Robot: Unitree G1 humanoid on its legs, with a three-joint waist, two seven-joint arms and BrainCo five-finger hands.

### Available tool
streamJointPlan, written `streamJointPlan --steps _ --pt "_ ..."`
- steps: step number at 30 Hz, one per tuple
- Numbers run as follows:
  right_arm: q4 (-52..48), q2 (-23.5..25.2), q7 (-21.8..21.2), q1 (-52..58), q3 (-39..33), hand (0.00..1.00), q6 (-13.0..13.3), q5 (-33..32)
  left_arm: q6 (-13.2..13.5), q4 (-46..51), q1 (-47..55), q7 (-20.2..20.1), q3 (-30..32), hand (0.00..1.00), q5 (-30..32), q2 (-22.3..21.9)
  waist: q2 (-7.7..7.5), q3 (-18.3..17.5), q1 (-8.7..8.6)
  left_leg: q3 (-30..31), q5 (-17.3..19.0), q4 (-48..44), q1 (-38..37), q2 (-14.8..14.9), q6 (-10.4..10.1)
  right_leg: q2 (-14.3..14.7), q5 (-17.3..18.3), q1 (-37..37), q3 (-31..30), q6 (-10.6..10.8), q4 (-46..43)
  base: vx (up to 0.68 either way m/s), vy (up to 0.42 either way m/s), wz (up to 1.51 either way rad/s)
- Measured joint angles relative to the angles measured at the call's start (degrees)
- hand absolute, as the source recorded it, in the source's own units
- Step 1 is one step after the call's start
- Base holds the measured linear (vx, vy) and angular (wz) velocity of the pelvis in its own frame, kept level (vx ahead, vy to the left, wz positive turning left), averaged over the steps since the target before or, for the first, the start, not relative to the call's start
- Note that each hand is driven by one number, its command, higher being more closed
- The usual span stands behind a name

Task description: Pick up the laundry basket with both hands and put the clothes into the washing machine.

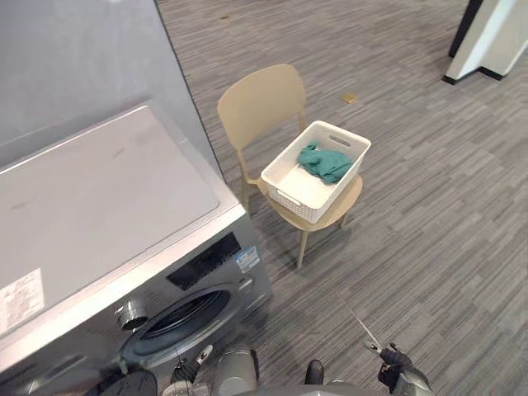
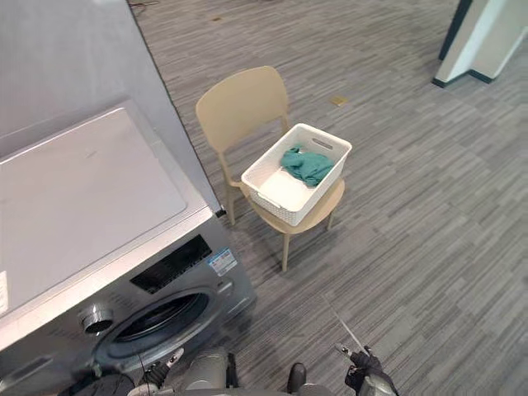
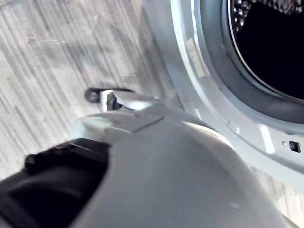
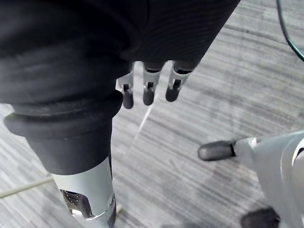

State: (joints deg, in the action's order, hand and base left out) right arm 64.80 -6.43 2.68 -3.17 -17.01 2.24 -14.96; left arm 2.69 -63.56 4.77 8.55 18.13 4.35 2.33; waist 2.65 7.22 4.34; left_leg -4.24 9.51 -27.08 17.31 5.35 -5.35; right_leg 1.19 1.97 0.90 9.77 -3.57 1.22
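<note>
A white laundry basket [image 1: 316, 171] rests on the seat of a beige chair [image 1: 262, 103], some way ahead of me. A teal garment [image 1: 325, 162] lies crumpled in its far end. The grey washing machine [image 1: 99, 202] stands at my left, its round drum opening [image 1: 177, 318] facing me, dark inside [image 3: 270, 42]. My right hand [image 4: 148, 90] hangs low at my side over the floor, fingers straight and empty, far from the basket. My left hand [image 3: 47, 185] sits low in front of the machine's opening, its dark cover showing.
A grey wall panel [image 1: 82, 58] rises behind the machine, close to the chair's left side. A white pillar base [image 1: 487, 41] stands at the far right. A small tan scrap [image 1: 350, 97] lies on the striped grey floor beyond the chair.
</note>
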Motion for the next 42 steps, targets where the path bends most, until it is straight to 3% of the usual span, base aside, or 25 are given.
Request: streamJointPlan --steps 1,2,3,6,8,11,14,17,20,22,23,24,25,26,27,29,30,31,32,35,36,37,38,40,42 --pt "0.0 0.6 -0.1 -0.3 0.0 0.00 0.0 0.2 0.0 0.0 0.1 -0.2 0.0 0.00 0.3 0.0 -0.01 0.0 0.17 0.3 -0.4 5.4 -0.6 -1.2 0.1 -0.2 0.2 0.0 -0.4 0.3 0.0 0.15 0.155 -0.37" --pt "-0.1 1.1 -0.2 -0.6 0.0 0.00 0.1 0.8 0.0 0.0 0.1 -0.7 0.1 0.00 0.5 0.1 0.22 0.1 0.75 1.0 -3.6 10.3 -1.8 -2.5 2.2 -0.7 0.7 0.4 -1.3 1.1 -0.1 0.17 0.160 -0.31" --pt "-0.4 2.0 -0.3 -0.3 1.0 0.00 0.2 1.5 0.0 0.0 0.4 -1.0 0.5 0.00 0.7 -0.1 -1.06 0.0 1.65 1.0 -4.2 13.7 -4.5 -4.2 3.1 -1.7 1.5 0.7 -2.4 2.3 -0.1 0.22 0.175 -0.18" --pt "-0.6 3.5 -0.9 0.9 4.2 0.00 0.2 2.1 0.0 0.7 0.8 -1.1 2.2 0.00 0.8 -0.7 -1.74 0.7 2.86 -0.3 -0.4 10.1 -6.1 -5.1 6.3 -3.5 6.2 0.7 -2.5 4.7 -7.0 0.21 0.141 -0.10" --pt "-1.4 4.4 -1.8 1.8 6.7 0.00 0.3 2.3 0.0 1.3 1.6 -1.0 2.4 0.00 0.8 -0.8 -2.19 0.4 2.91 -1.7 1.2 11.0 -10.2 -5.9 7.4 -5.9 11.3 -3.9 -1.9 7.0 -23.2 0.22 0.121 -0.15" --pt "-4.6 5.3 -2.2 2.7 8.9 0.00 1.2 3.1 -0.1 3.5 1.2 -0.9 -2.0 0.00 1.0 0.9 -3.59 0.2 2.03 -1.4 3.2 10.1 -12.7 -6.5 8.1 -9.8 10.0 -16.6 -2.0 13.1 -52.1 0.20 0.045 0.05" --pt "-4.9 5.0 -2.4 2.8 8.1 0.00 1.2 4.0 -1.4 4.4 -0.4 -0.6 -2.7 0.00 0.7 1.4 -4.00 0.3 0.60 2.4 3.4 9.9 -14.8 -6.1 7.8 -14.6 11.6 -17.4 2.2 10.7 -53.8 0.30 -0.111 0.67" --pt "-4.9 4.4 -1.8 3.4 5.2 0.00 1.1 4.0 -1.2 5.6 -0.8 -0.5 -5.6 0.00 0.8 1.3 -2.73 0.4 0.84 8.7 3.9 10.2 -15.6 -3.1 5.1 -19.9 12.3 -16.6 5.4 10.0 -44.1 0.24 -0.240 0.87" --pt "-4.9 4.4 -1.6 3.3 2.3 0.00 1.0 4.0 -0.8 5.6 -1.8 0.4 -7.2 0.00 1.0 1.8 -2.63 0.4 0.54 13.4 6.0 9.3 -16.3 -0.3 1.2 -23.7 7.6 -16.3 -2.7 8.7 -32.4 0.17 -0.433 0.84" --pt "-4.6 4.5 -1.7 3.0 1.7 0.00 0.9 4.1 -1.0 4.9 -1.4 2.1 -6.5 0.00 1.0 3.7 -2.83 -0.1 -0.25 15.7 8.0 8.2 -16.3 2.5 -2.3 -22.8 3.9 -16.1 -8.8 10.9 -29.6 0.11 -0.594 0.72" --pt "-3.4 5.1 -1.7 2.7 1.7 0.00 0.5 4.1 -0.8 4.8 -0.5 1.8 -6.8 0.00 1.1 5.9 -4.28 -1.2 -0.46 17.3 8.5 8.9 -16.4 4.1 -5.1 -22.5 -0.7 -16.3 -8.0 15.9 -27.8 0.12 -0.900 0.56" --pt "-1.9 5.2 -1.8 2.2 1.7 0.00 -0.2 4.2 -0.8 4.5 -0.6 1.6 -6.7 0.00 1.4 6.6 -5.58 -2.4 -0.18 18.7 8.3 10.3 -16.7 6.2 -7.4 -21.7 4.3 -16.1 -4.8 18.3 -28.0 0.12 -0.941 0.32" --pt "-1.2 4.7 -1.8 1.2 1.7 0.00 -0.3 4.3 -0.7 4.3 -0.6 1.5 -6.6 0.00 1.6 6.1 -5.00 -2.8 -0.03 18.8 7.5 10.8 -16.7 8.0 -8.4 -20.1 7.5 -15.9 -4.0 18.1 -28.1 0.09 -0.788 -0.06" --pt "-0.6 3.4 -1.8 -0.4 2.5 0.00 -0.5 4.4 -0.7 2.3 -1.0 1.3 -6.1 0.00 2.1 3.5 -2.08 -2.5 -0.27 19.6 4.4 10.0 -15.6 11.1 -8.3 -16.6 9.0 -16.4 -3.0 16.4 -29.1 0.05 -0.677 -0.18" --pt "-0.6 2.0 -1.8 -0.4 2.9 0.00 -0.5 4.5 -0.7 1.7 -1.5 0.9 -5.1 0.00 2.6 1.9 -1.40 -2.7 -0.68 20.5 0.2 8.7 -14.2 11.7 -7.5 -15.5 9.6 -16.4 -2.4 15.1 -29.1 0.07 -0.750 -0.08" --pt "-0.3 0.7 -1.8 0.8 4.9 0.00 -1.0 5.2 -0.4 1.9 -1.8 0.3 -4.5 0.00 2.9 2.0 -1.68 -2.6 -0.77 19.9 -11.0 1.2 -9.4 12.1 0.8 -13.0 9.4 -12.9 -0.1 11.9 -25.0 0.06 -0.509 0.15" --pt "-0.3 0.6 -1.7 1.1 5.4 0.00 -1.1 5.5 -0.3 1.9 -1.7 0.3 -4.4 0.00 2.9 1.8 -1.47 -2.5 -0.74 17.9 -14.1 -1.7 -7.2 13.0 3.6 -12.2 8.8 -11.1 0.5 10.9 -22.8 0.04 -0.440 0.21" --pt "-0.3 -0.3 -1.6 1.2 6.2 0.00 -1.2 5.6 0.0 2.6 -1.6 0.1 -4.0 0.00 2.9 1.5 -1.30 -2.2 -0.38 11.3 -13.9 -10.3 -2.7 14.8 6.0 -10.2 7.2 -7.0 2.5 8.5 -17.6 0.03 -0.331 0.21" --pt "-0.3 -0.5 -1.6 1.2 6.1 0.00 -1.1 5.5 0.1 2.5 -1.7 0.1 -4.0 0.00 2.9 1.7 -1.40 -2.1 -0.35 9.0 -12.6 -13.4 -1.2 14.9 6.1 -9.6 6.4 -5.3 3.4 8.0 -15.6 0.06 -0.434 0.33" --pt "-0.5 -1.1 -1.6 0.1 6.1 0.00 -0.2 2.1 0.1 2.8 -0.9 0.1 -4.0 0.00 2.9 1.7 -1.67 -1.9 -0.09 0.7 -5.1 -17.9 2.1 9.8 2.1 -6.8 4.0 0.3 6.4 6.7 -7.2 0.05 -0.282 0.35" --pt "-0.5 -1.4 -1.7 -0.6 6.1 0.00 -0.1 0.2 0.1 2.7 -0.7 0.1 -4.1 0.00 2.9 1.4 -1.52 -1.8 0.06 0.1 -2.2 -14.3 2.1 5.0 -0.2 -6.2 3.5 0.9 7.7 6.6 -5.3 0.05 -0.094 0.29" --pt "-0.6 -1.4 -1.7 -1.0 6.0 0.00 -0.1 -0.8 0.0 2.6 -0.6 0.1 -4.1 0.00 2.9 1.3 -1.51 -1.8 0.18 -0.7 -1.6 -11.1 1.8 2.8 -0.7 -6.1 3.4 0.8 8.4 6.6 -4.8 0.09 -0.086 0.42" --pt "-0.7 -1.4 -1.8 -1.5 5.3 0.00 0.0 -2.3 0.0 2.2 -0.5 -0.4 -4.7 0.00 2.9 1.4 -1.36 -1.7 0.67 -4.8 -1.3 -3.1 0.6 -0.4 0.4 -5.7 3.3 0.7 10.0 6.5 -4.3 0.14 -0.058 0.66" --pt "-0.6 -0.8 -1.6 -1.7 3.2 0.00 0.1 -3.6 0.0 2.1 -0.7 -1.3 -4.5 0.00 2.9 1.3 -1.55 -1.7 1.28 -9.9 -1.9 9.2 -3.5 -2.2 7.6 -5.4 3.3 0.7 12.7 6.7 -3.8 0.17 -0.056 0.87" --pt "-0.4 0.5 -1.6 -3.2 2.5 0.00 0.2 -4.1 -0.5 1.4 -0.6 -2.3 -1.5 0.00 2.9 1.3 -3.37 -0.6 2.91 -7.7 -4.2 13.2 -4.5 -4.6 9.1 -6.3 3.1 1.3 14.1 7.0 -2.9 0.13 -0.007 0.64"
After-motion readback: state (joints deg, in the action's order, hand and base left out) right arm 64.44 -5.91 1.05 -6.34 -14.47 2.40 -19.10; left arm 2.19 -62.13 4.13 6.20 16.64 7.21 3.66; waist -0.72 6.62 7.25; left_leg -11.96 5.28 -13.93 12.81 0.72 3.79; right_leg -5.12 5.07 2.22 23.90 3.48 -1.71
